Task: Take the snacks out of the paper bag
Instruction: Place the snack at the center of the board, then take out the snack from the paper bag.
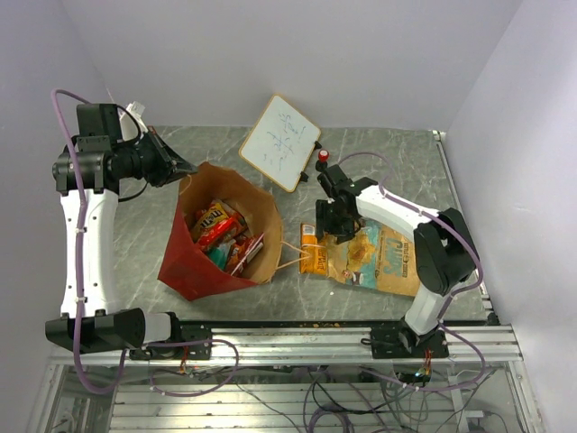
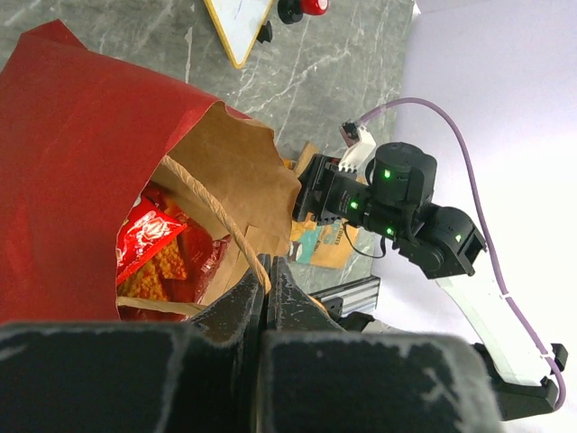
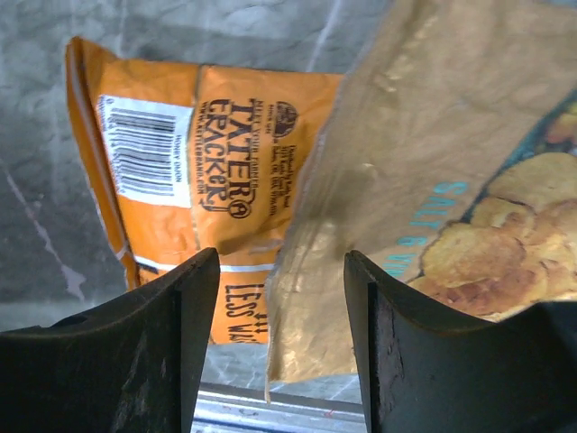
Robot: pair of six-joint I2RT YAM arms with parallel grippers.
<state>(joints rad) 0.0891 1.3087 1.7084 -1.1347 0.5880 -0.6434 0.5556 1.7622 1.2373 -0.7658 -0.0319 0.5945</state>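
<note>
The paper bag (image 1: 185,266) hides its lower snacks (image 1: 219,230), and whiteboard (image 1: 280,142) writing seems too small to read.

Your white-and-black left arm (image 1: 86,234) rises from its base at the near edge of the worktop (image 1: 379,153), bends at a high elbow and reaches rightward with its black wrist roughly level. The black two-finger left tool (image 2: 268,275) is pinched tight, its fingers pressed together on the twisted handle of the red paper bag (image 2: 81,162). Your right arm (image 1: 397,212) folds at a black elbow, its white link stretching left and its wrist tipped downward. The right tool (image 3: 281,271) stands with its jaws parted.
</note>
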